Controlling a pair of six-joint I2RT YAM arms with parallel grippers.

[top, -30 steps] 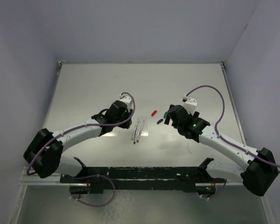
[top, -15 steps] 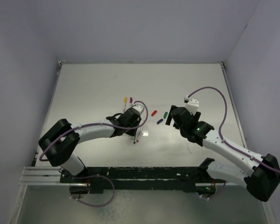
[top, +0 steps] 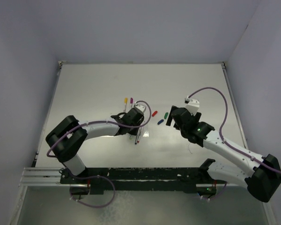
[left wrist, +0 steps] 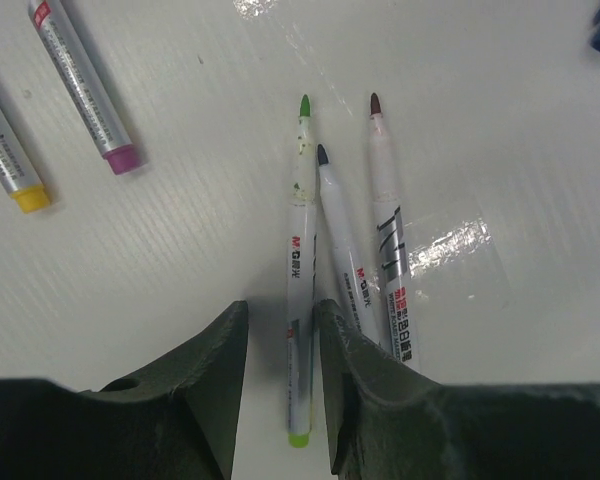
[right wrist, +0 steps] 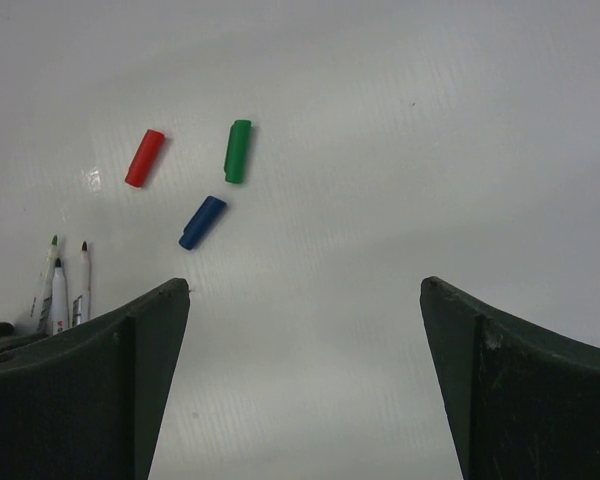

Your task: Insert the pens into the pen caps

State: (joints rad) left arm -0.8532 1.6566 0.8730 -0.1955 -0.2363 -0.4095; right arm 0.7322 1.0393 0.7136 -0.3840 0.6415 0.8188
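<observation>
Left gripper (left wrist: 280, 320) is straddling the green-tipped pen (left wrist: 301, 230), jaws part open, not pinching; two pens (left wrist: 345, 250) are running hidden beneath one finger (left wrist: 380, 400). Right gripper (right wrist: 302, 285) is hovering wide open, empty, caps (right wrist: 202, 222) ahead-left.

- Left end effector (left wrist: 280, 330): fingers part-spread astride the green-tipped pen (left wrist: 300, 240). The dark-tipped pen (left wrist: 342, 250) and red-tipped pen (left wrist: 388, 230) crowd one finger's outer side.
- Yellow-capped pen (left wrist: 8, 155), purple-capped pen (left wrist: 85, 85): well apart from that cluster, bare worktop (left wrist: 180, 220) between.
- Right end effector (right wrist: 305, 290): spread wide, bare worktop in the gap.
- Ahead of it: red cap (right wrist: 145, 158), green cap (right wrist: 238, 151), blue cap (right wrist: 202, 222), near one another, not touching. Open lane on their right.
</observation>
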